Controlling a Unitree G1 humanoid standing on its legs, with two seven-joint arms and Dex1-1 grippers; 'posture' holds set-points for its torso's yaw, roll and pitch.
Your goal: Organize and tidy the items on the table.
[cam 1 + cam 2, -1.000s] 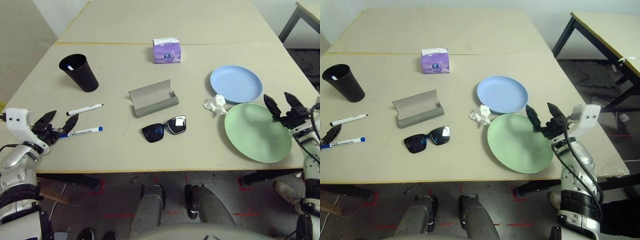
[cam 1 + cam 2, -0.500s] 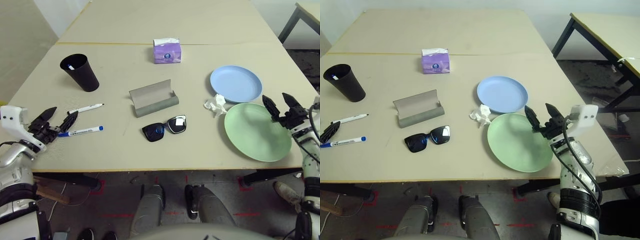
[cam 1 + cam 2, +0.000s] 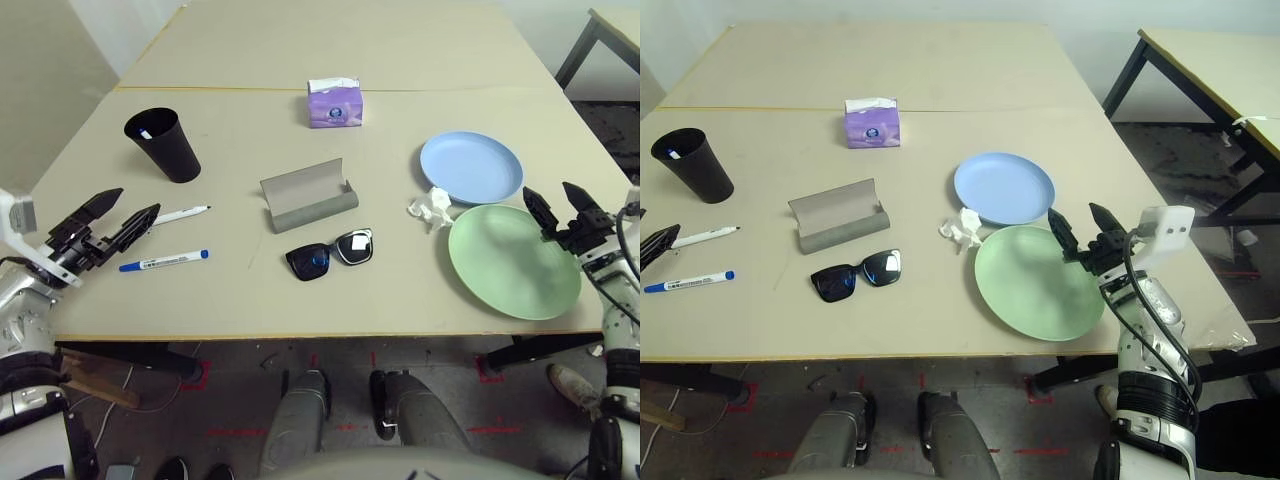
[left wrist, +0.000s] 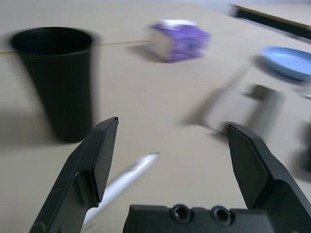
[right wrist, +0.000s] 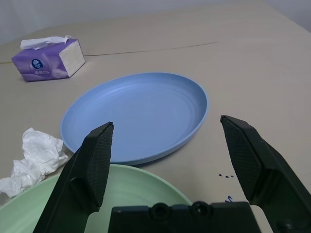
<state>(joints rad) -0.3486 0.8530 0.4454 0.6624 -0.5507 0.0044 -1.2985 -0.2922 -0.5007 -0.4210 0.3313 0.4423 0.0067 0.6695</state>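
On the table (image 3: 400, 290), our left gripper (image 3: 132, 208), fingers spread and empty, hovers by the black-capped marker (image 3: 185, 214) at ten o'clock; the blue-capped marker (image 3: 165, 261) lies at nine. Sunglasses (image 3: 330, 255) and grey glasses case (image 3: 312, 205) sit centrally. Our right gripper (image 3: 555, 210), also spread and empty, hovers over the light-green plate (image 3: 515, 262) at three, beside the crumpled tissue (image 3: 432, 208) and light-blue plate (image 3: 472, 167).

Sunglasses (image 3: 329, 255)—black, folded; tissue (image 3: 432, 209)—white, crumpled
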